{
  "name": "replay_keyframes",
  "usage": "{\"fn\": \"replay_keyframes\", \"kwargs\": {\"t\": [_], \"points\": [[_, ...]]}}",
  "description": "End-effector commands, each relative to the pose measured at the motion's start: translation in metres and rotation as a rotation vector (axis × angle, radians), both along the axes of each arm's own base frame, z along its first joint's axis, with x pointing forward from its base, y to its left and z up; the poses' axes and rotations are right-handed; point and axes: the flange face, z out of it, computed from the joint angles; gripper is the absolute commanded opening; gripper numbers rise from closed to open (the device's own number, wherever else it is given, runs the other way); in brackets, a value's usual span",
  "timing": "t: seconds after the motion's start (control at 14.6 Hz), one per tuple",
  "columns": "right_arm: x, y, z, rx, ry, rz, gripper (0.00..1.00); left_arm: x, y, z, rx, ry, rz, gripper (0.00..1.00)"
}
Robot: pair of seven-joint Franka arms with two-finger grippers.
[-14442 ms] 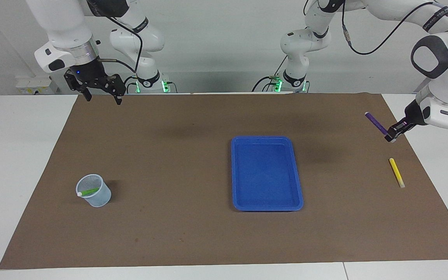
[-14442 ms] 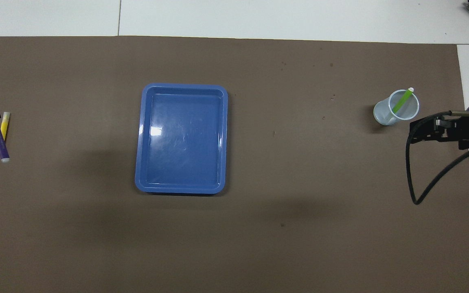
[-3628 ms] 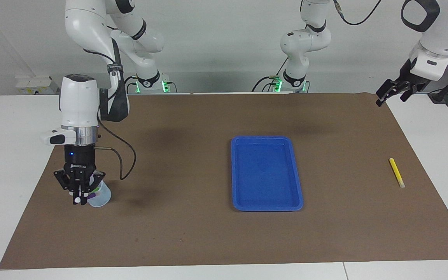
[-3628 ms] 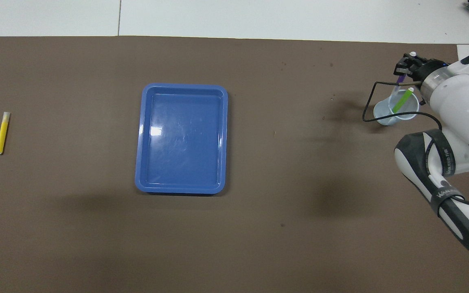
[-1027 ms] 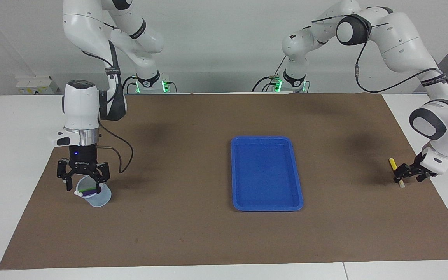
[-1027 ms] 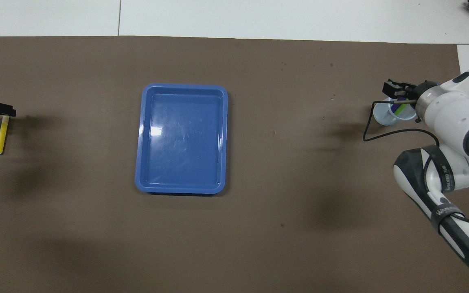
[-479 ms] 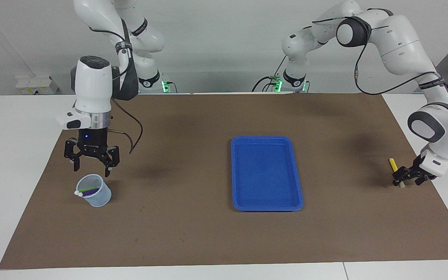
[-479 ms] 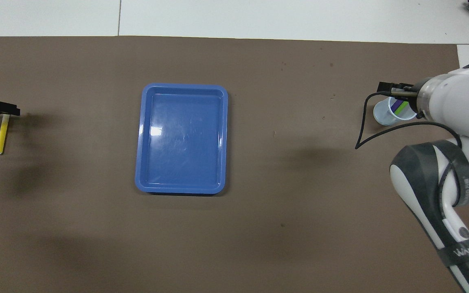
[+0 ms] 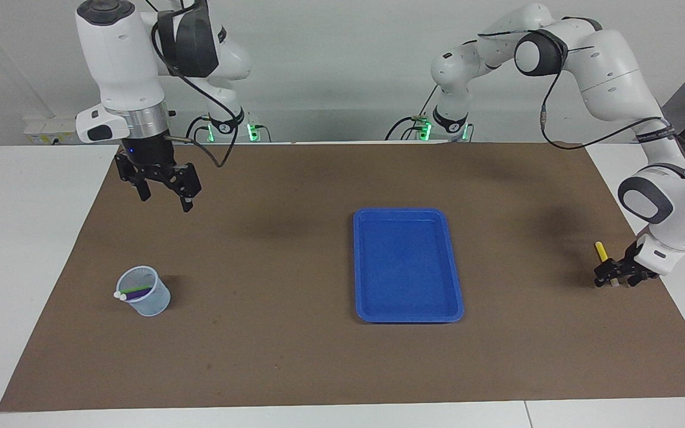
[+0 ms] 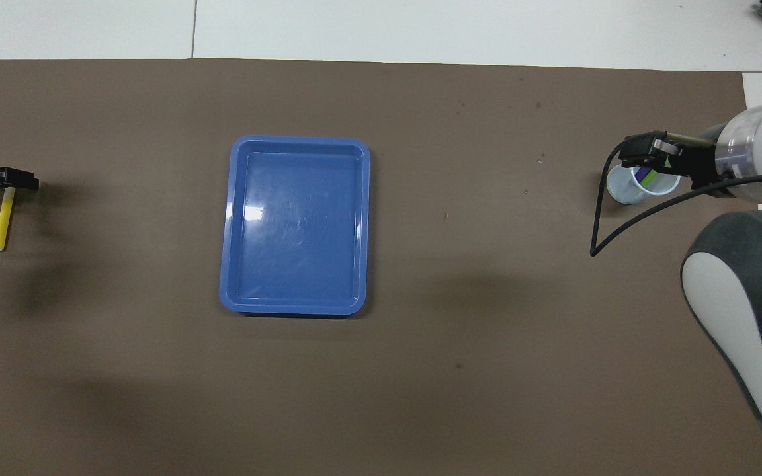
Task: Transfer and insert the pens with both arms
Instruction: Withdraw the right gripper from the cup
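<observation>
At the facing view's right edge, the left gripper (image 9: 615, 278) straddles the yellow pen (image 9: 601, 251), jaws spread. Upper left, the right gripper (image 9: 165, 198) hangs spread, holding nothing.

One camera sits high across the table, facing the robots; another looks steeply down from above them. Both share the brown mat (image 9: 295, 356) and blue tray (image 10: 235, 218).

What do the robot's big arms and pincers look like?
Both big arms are smooth white tubes with dark grey round joints. Thin black cables loop along them. The right arm has a shiny silver ring at its wrist, then a black pincer, the right pincer, with a tiny blue light above it. The left pincer is black too.
</observation>
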Motion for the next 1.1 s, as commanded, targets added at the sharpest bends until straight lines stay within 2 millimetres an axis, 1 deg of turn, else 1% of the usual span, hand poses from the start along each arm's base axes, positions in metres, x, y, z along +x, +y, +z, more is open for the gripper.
{"fn": "replay_keyframes", "kwargs": {"t": [0.0, 0.07, 0.14, 0.34, 0.48, 0.55, 0.68, 0.82, 0.89, 0.96, 1.03], "points": [[-0.013, 0.001, 0.016, 0.024, 0.047, -0.008, 1.0, 0.001, -0.001, -0.007, 0.001, -0.012, -0.009, 0.9], [-0.016, 0.004, 0.018, 0.051, 0.07, -0.011, 1.0, 0.002, -0.001, -0.005, -0.001, -0.009, -0.01, 0.86], [-0.02, 0.001, 0.021, 0.069, 0.098, -0.022, 1.0, 0.002, -0.003, -0.005, -0.001, -0.009, -0.011, 0.8], [-0.027, -0.001, 0.027, 0.059, 0.151, -0.015, 1.0, 0.002, -0.003, -0.005, -0.003, -0.004, -0.012, 0.64], [-0.031, -0.004, 0.036, 0.048, 0.161, 0.039, 1.0, 0.0, -0.003, -0.007, -0.011, 0.018, -0.013, 0.57], [-0.032, -0.006, 0.037, 0.044, 0.167, 0.055, 1.0, -0.002, -0.004, -0.007, -0.02, 0.037, -0.014, 0.54], [-0.034, -0.006, 0.036, 0.044, 0.189, 0.076, 1.0, -0.002, -0.003, -0.007, -0.023, 0.046, -0.014, 0.44], [-0.038, -0.005, 0.035, 0.043, 0.209, 0.092, 1.0, -0.003, -0.002, -0.007, -0.022, 0.046, -0.013, 0.31], [-0.039, -0.007, 0.037, 0.044, 0.212, 0.09, 1.0, -0.003, -0.001, -0.007, -0.021, 0.045, -0.012, 0.28], [-0.042, -0.002, 0.04, 0.044, 0.206, 0.101, 1.0, -0.004, 0.004, -0.006, -0.019, 0.042, -0.008, 0.25], [-0.043, -0.004, 0.041, 0.045, 0.209, 0.101, 1.0, -0.004, 0.004, -0.006, -0.017, 0.04, -0.009, 0.22]]}}
